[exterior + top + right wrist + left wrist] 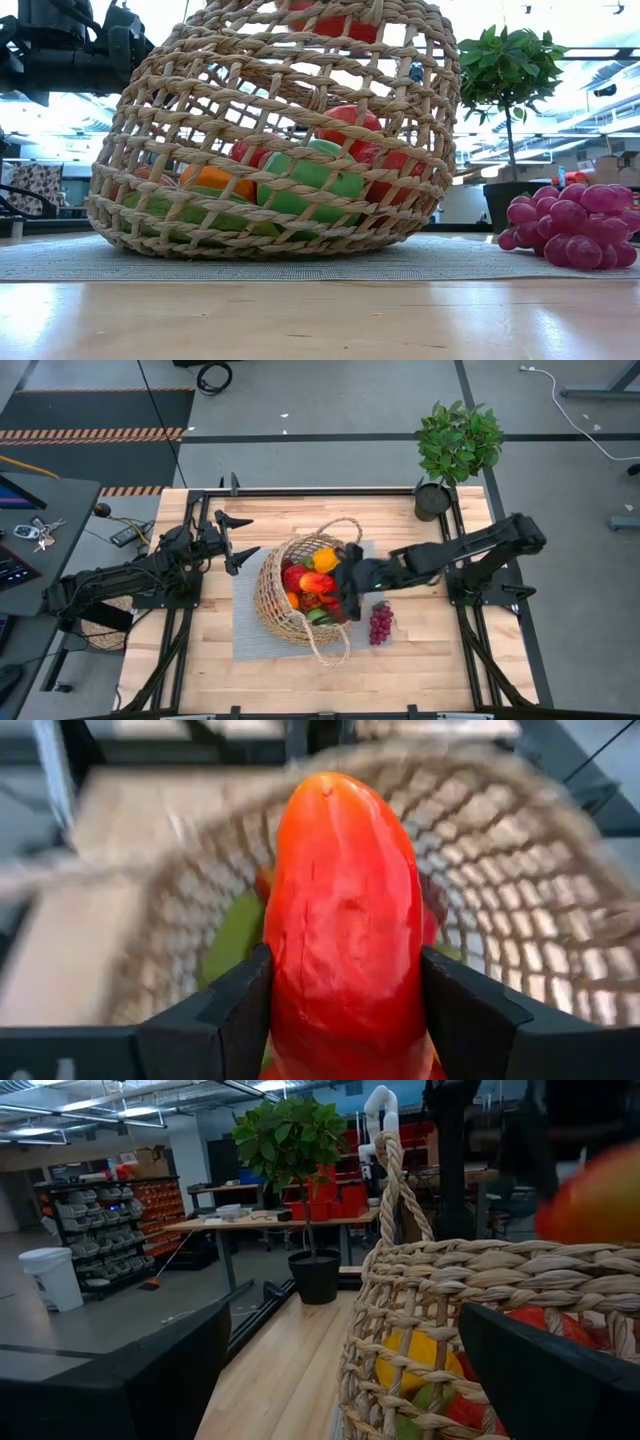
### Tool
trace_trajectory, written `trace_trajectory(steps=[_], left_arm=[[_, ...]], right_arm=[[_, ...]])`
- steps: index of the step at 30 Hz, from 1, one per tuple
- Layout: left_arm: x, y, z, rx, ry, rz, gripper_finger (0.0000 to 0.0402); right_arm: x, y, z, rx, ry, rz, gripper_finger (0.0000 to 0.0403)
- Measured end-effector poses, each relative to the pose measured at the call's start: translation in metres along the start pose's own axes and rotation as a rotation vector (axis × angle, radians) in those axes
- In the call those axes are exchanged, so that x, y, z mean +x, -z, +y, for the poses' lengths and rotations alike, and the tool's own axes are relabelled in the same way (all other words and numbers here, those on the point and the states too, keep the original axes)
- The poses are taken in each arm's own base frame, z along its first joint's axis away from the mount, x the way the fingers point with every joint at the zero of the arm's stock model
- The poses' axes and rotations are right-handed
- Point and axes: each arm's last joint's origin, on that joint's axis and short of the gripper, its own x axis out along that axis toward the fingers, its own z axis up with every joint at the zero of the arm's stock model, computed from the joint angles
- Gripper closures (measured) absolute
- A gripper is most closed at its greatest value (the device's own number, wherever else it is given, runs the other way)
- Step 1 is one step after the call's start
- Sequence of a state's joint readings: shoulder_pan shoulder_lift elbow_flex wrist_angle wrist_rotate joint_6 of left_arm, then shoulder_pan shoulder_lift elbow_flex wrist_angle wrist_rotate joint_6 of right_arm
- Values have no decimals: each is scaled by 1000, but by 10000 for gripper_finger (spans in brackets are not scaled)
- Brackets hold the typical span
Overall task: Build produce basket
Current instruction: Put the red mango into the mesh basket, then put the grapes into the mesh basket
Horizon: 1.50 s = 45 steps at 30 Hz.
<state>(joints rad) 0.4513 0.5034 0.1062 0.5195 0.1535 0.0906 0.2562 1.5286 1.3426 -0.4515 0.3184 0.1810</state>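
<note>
The basket [300, 595], standing upright on the mat [250, 635], already holds most of the produce; the grapes [381, 624] lie outside, just beside the right hand [345, 585]. That hand reaches into the basket mouth gripping a red-orange fruit [345, 920]. The left hand [238, 538] waits beyond the basket, fingers spread wide.

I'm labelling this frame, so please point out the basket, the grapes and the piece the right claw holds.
basket [268, 592]: high view, woven side wall.
grapes [381, 624]: high view, middle of bunch.
red-orange piece [345, 910]: right wrist view, its middle, between the right claw [345, 1020] fingers.
</note>
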Motion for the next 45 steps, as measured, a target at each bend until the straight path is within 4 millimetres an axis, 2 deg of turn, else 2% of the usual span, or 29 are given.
trace_trajectory(steps=[3,8,16,19,22,25,29,32,36,41,45], left_arm=[[0,0,0,0,0,0,4],[0,0,0,0,0,0,4],[0,0,0,0,0,0,4],[0,0,0,0,0,0,4],[0,0,0,0,0,1,4],[0,0,0,0,1,1,4],[0,0,0,0,0,1,4],[0,0,0,0,0,1,4],[0,0,0,0,0,1,4],[0,0,0,0,0,0,4],[0,0,0,0,0,0,4]], right_arm=[[21,10,1,-63,7,74,172],[39,21,-8,-106,13,171,166],[36,19,-15,-78,-85,195,94],[22,15,-18,-76,-87,177,67],[-3,6,-20,-75,-91,116,50],[-31,0,-18,-112,-118,59,44],[-64,4,-10,-160,-171,66,46],[-76,12,-3,-156,-194,122,51],[-76,34,9,-122,-204,195,53],[-67,77,17,-77,-141,259,54],[-57,112,17,23,-121,279,54]])
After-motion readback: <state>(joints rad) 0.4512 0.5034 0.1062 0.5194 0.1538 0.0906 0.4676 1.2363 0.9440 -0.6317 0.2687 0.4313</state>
